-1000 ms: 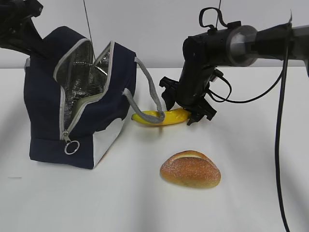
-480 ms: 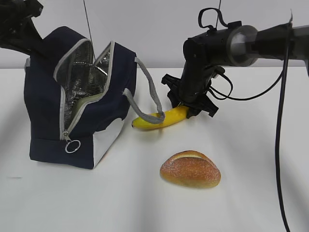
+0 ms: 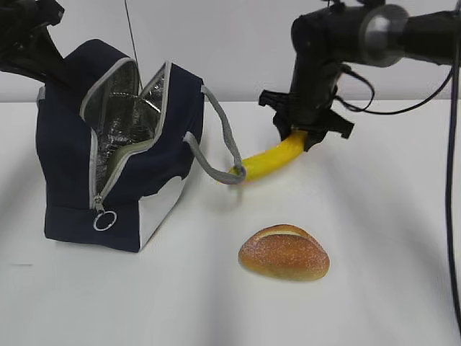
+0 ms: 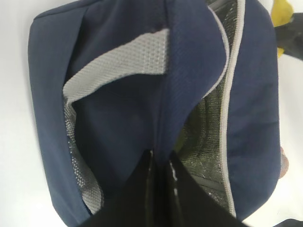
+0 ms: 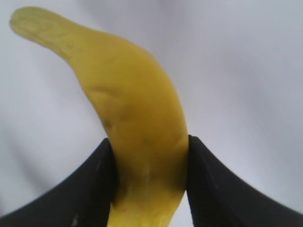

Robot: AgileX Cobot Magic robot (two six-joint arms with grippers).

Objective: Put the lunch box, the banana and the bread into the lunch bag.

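Note:
The navy lunch bag stands at the left, unzipped, with its silver foil lining showing. My left gripper is shut on the edge of the bag's top flap and holds it up; in the exterior view only its arm shows, at the bag's far upper corner. My right gripper is shut on the right end of the yellow banana, which hangs tilted with its left tip down by the bag's grey strap. The banana fills the right wrist view. The bread lies on the table in front. The lunch box is not in view.
The grey zipper's ring pull hangs at the bag's lower front. The white table stretches to the right of and in front of the bread. The right arm's cable hangs down at the far right edge.
My right gripper has closed on the banana and risen up and to the right, lifting its right end off the table. The bag, left arm and bread have not moved.

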